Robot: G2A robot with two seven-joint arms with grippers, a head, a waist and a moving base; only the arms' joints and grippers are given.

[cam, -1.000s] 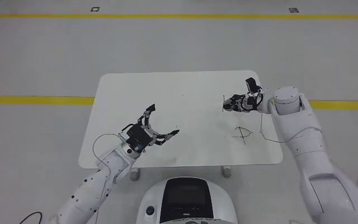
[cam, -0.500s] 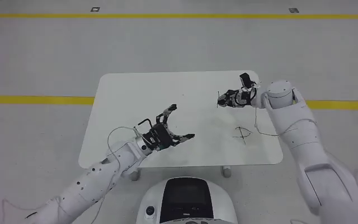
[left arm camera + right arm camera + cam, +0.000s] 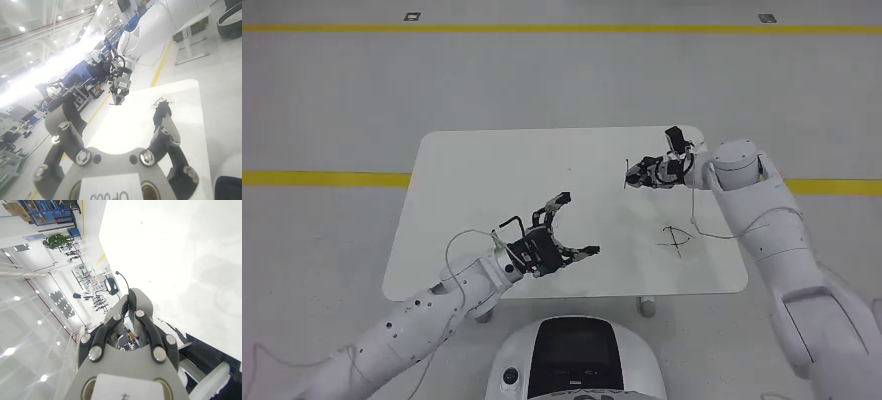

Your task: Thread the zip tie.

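While the right tool (image 3: 634,178) has its fingers together and clamped on the zip tie (image 3: 626,175), it holds it in the air above the counter (image 3: 492,170) at about 2 o'clock. The left tool (image 3: 577,226) hangs near the 6 o'clock edge with its fingers wide apart and nothing between them. The two tools are well apart.

I think the main danger is the strap itself. It is thin and curved, and it is pinched only on a short part, so a small push can turn it or pull it out of the clamp. If the left tool closes a little beside it, the strap probably bends away and the tip misses the small head. A few more ties lie crossed on the counter at about 4 o'clock, and a low sweep could drag them.
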